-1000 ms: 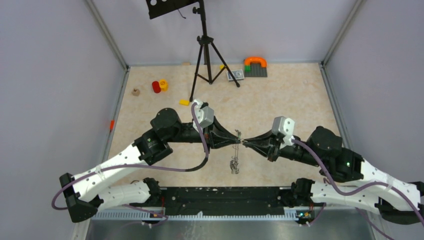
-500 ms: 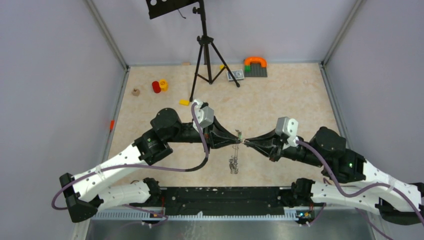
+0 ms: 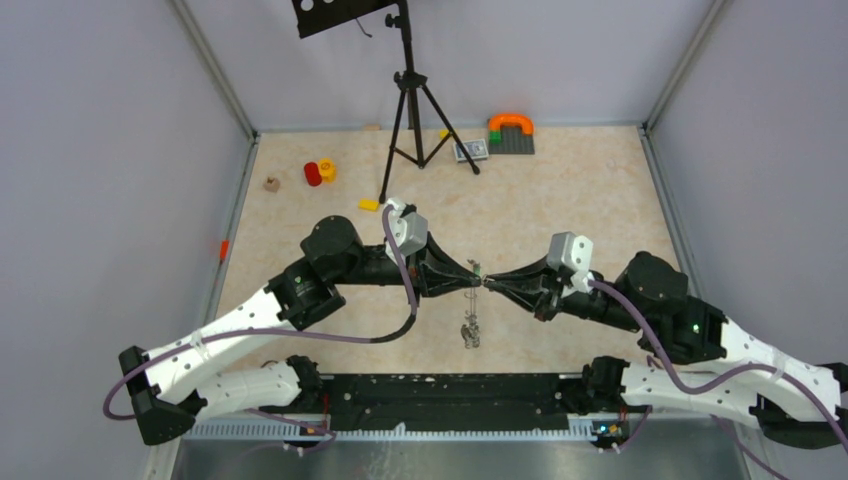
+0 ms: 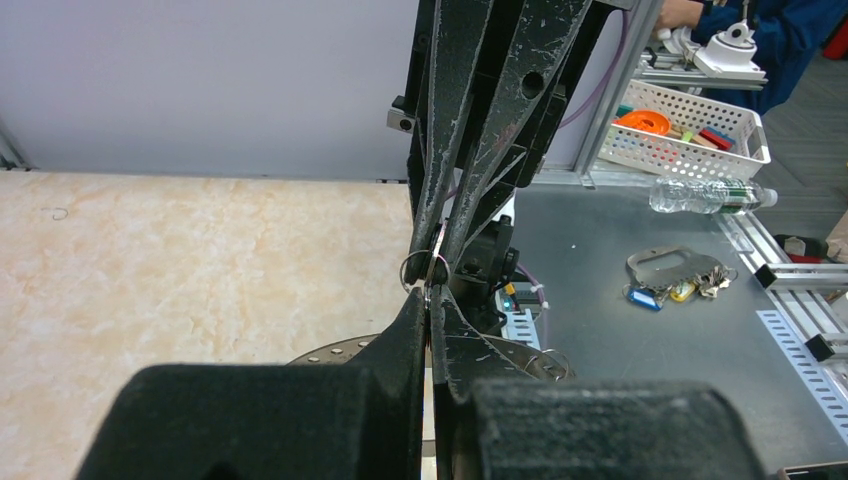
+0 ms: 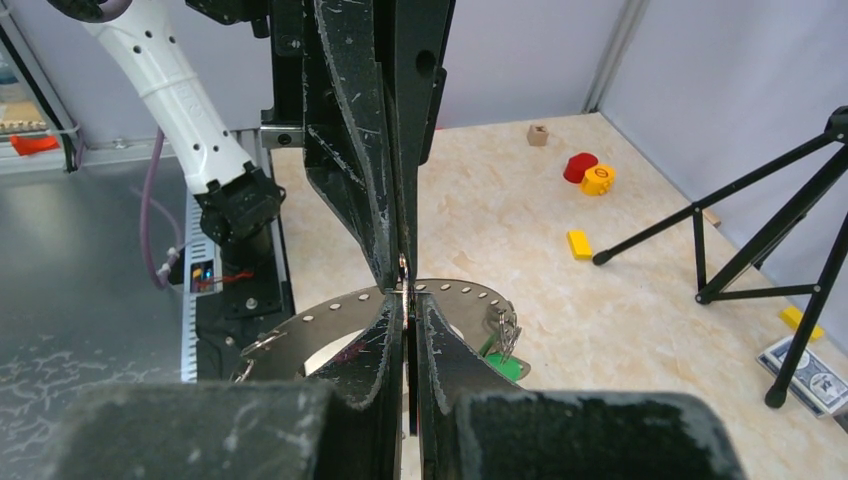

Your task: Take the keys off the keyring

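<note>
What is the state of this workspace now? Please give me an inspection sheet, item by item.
Surface: beige marbled table; no spill seen.
Job's things: keyring hangs under the meeting fingertips; keys and a green tag hang on it.
Clutter: tripod, red piece, yellow piece, yellow block, wooden cube, brick plate with orange arch, card pack.
Grippers: left gripper and right gripper both shut, tip to tip at a small wire ring; which one pinches it I cannot tell.
Cables: purple cables along both arms, clear of the keys.
Surroundings: grey walls; a bottle and a basket beyond the table.
</note>
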Motion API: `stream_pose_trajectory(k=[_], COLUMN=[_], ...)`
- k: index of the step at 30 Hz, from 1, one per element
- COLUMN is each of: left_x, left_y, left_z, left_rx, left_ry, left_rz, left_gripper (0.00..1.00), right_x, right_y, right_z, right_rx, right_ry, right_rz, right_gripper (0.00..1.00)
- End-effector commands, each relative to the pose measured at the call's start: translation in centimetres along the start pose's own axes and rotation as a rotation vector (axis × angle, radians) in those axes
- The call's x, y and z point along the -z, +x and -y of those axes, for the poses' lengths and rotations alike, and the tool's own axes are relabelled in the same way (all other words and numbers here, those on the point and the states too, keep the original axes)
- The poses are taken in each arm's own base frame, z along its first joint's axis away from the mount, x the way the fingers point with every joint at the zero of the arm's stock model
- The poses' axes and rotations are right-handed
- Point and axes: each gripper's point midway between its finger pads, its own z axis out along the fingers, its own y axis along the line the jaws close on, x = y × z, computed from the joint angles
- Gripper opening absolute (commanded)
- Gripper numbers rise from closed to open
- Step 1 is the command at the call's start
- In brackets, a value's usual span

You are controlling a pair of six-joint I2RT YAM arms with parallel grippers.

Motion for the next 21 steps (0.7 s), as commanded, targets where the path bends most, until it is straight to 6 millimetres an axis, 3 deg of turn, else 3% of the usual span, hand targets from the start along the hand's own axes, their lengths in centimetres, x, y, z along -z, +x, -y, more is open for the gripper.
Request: stream_pose_trajectory(k=[1, 12, 21], left_x=[0.3, 0.3, 0.3], left_y=[-2.8, -2.8, -2.7], left_z=[0.7, 0.7, 0.6], left_rx=[-0.071, -0.073, -0.068], left_ry=[0.018, 0.016, 0.017], left_rz=[0.081, 0.081, 0.090], left_gripper=[0.00, 0.00, 0.00], right_x=[0.0, 0.4, 1.6], right_y=[-2.4, -0.3, -2.3], right_z=[0.0, 0.0, 0.5], right_rx=[0.013, -0.001, 0.021], right_ry=[-0.005, 0.004, 0.017], right_rz=[0.069, 0.003, 0.007], right_gripper=[0.00, 0.00, 0.00])
